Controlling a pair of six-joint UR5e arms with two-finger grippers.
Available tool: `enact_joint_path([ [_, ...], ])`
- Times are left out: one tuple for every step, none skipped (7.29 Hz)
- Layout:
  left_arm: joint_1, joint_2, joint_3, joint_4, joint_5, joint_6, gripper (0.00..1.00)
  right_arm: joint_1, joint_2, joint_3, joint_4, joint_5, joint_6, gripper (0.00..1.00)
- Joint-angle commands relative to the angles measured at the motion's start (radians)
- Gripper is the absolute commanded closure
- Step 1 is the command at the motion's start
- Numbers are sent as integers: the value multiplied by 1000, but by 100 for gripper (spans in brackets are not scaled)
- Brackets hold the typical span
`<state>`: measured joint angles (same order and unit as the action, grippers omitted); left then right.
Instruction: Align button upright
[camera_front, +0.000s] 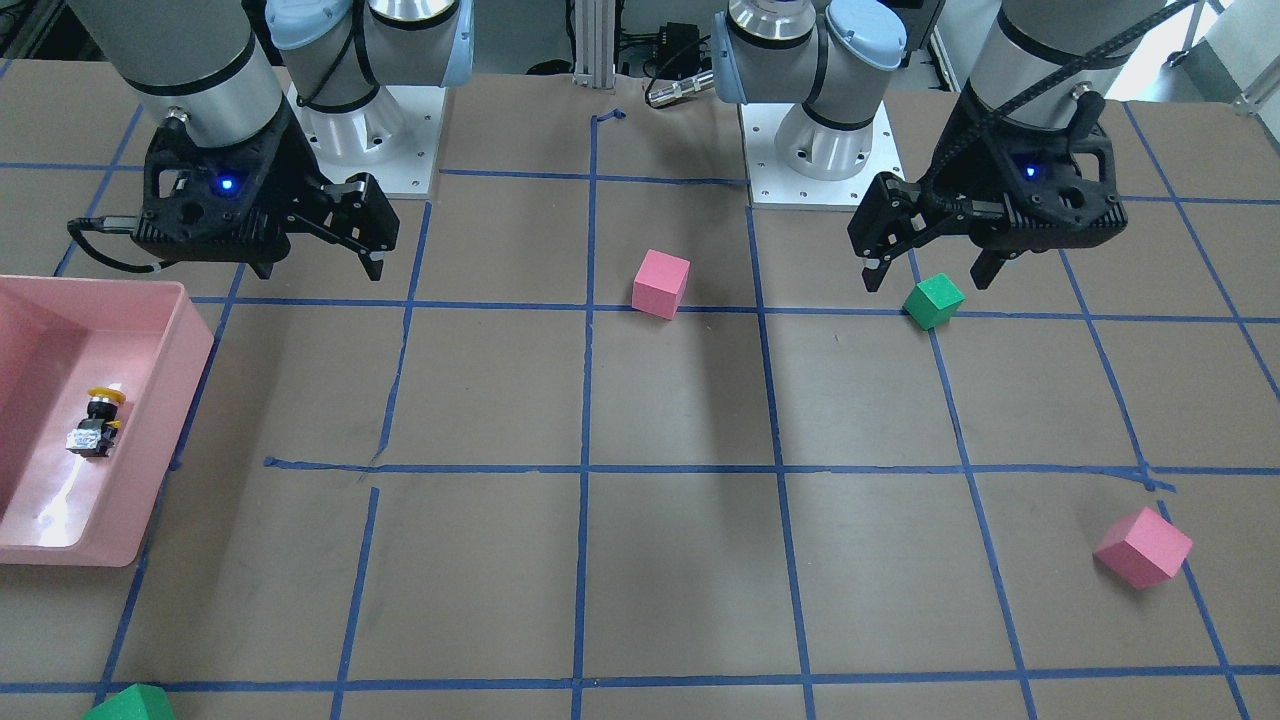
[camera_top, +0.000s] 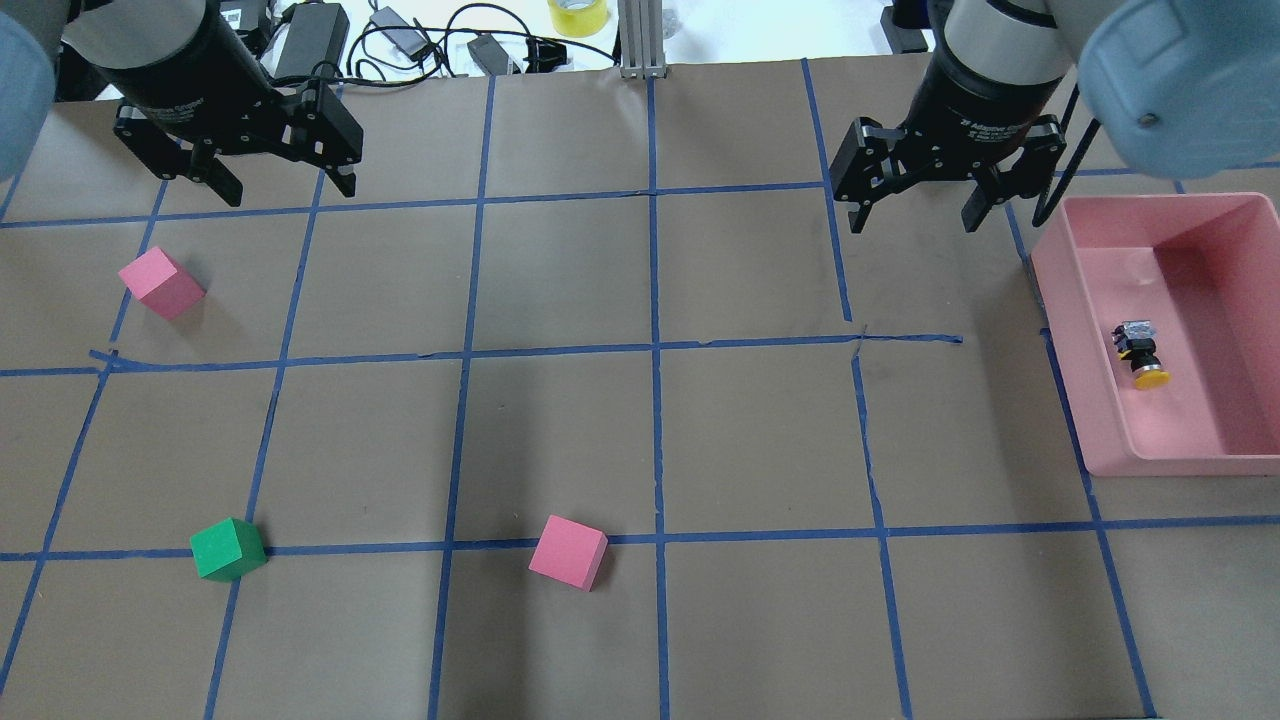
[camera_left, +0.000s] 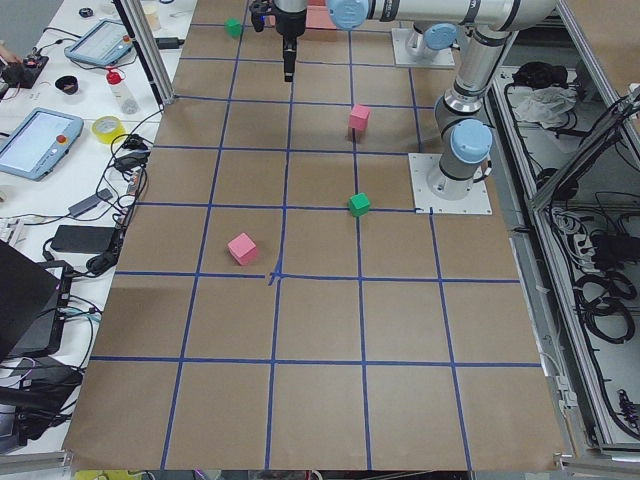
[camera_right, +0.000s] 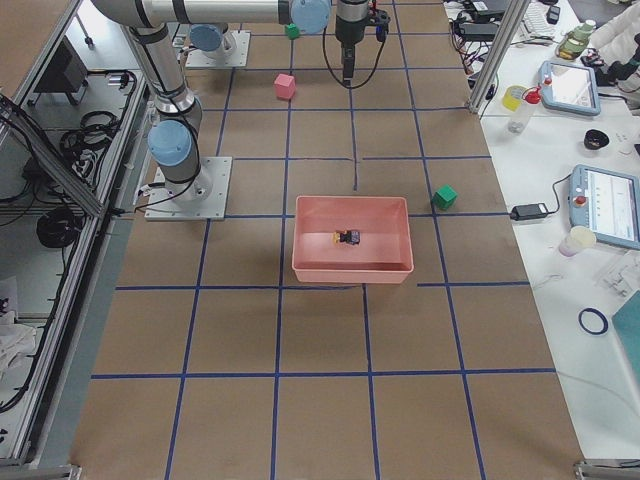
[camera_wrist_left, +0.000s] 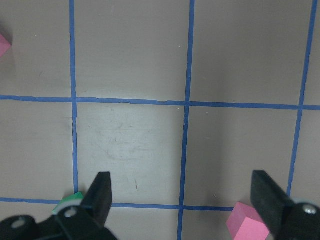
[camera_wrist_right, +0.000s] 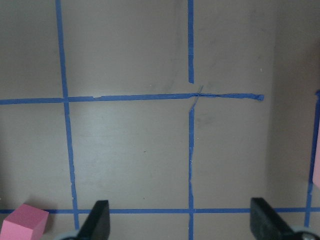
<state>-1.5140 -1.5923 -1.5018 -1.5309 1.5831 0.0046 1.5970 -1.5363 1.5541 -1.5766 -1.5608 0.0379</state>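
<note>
The button (camera_top: 1140, 355) lies on its side on the floor of the pink bin (camera_top: 1060, 300) at the table's right end, its yellow cap toward the robot; it also shows in the front view as the button (camera_front: 97, 425) and in the right side view as the button (camera_right: 348, 237). My right gripper (camera_top: 915, 222) hangs open and empty above the table, left of the bin and about as far from the robot as the button. Far off on the other side, my left gripper (camera_top: 288, 190) is open and empty too. Neither wrist view shows the button.
A pink cube (camera_top: 160, 283) sits at the left, a green cube (camera_top: 227, 549) at the near left, and another pink cube (camera_top: 568, 552) near the middle front. A second green cube (camera_front: 130, 705) pokes in at the far edge near the bin (camera_front: 190, 350). Blue tape lines grid the brown table.
</note>
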Motion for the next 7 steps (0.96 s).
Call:
enact_joint_path([
  [0, 0, 0, 0, 0, 0, 0, 0, 1, 1, 3, -25, -15, 0],
  [0, 2, 0, 0, 0, 0, 0, 1, -1, 1, 3, -25, -13, 0],
  [0, 2, 0, 0, 0, 0, 0, 0, -2, -5, 6, -34, -13, 0],
  [0, 0, 0, 0, 0, 0, 0, 1, -8, -5, 7, -24, -1, 0],
  [0, 2, 0, 0, 0, 0, 0, 1, -4, -3, 4, -18, -1, 0],
  [0, 2, 0, 0, 0, 0, 0, 1, -4, -5, 1, -2, -6, 0],
  [0, 0, 0, 0, 0, 0, 0, 0, 1, -3, 0, 34, -15, 0],
])
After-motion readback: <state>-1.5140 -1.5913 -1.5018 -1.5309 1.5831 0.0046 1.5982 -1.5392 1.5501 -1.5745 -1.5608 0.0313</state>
